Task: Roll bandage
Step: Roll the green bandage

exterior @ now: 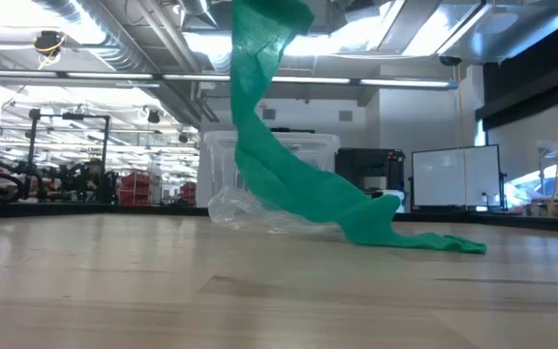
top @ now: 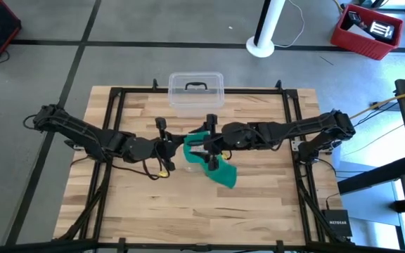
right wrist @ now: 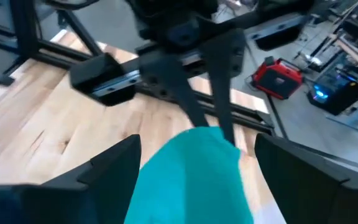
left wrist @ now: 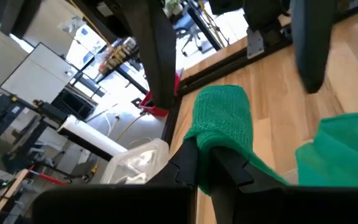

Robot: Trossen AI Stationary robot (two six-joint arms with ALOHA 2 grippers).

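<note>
The left gripper (left wrist: 205,163) pinches the bandage's (top: 216,167) raised end between its fingers. The right gripper's (right wrist: 194,171) fingers stand spread around the strip, whose tail lies on the worktop (top: 259,204).

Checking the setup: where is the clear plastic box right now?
In the high view the clear plastic box sits at the table's far edge, centred, just beyond the bandage held between the two arms.

We see light wooden table (top: 153,211), plank top, black frame rails along edges. Clear plastic lidded box (top: 196,93) with dark handle sits at 12 o'clock near far edge. Bandage (top: 220,173), teal-green, trails lower end onto boards just 4 o'clock of centre. Crinkled clear wrapper (exterior: 245,211) lies near centre, touching bandage.
</note>
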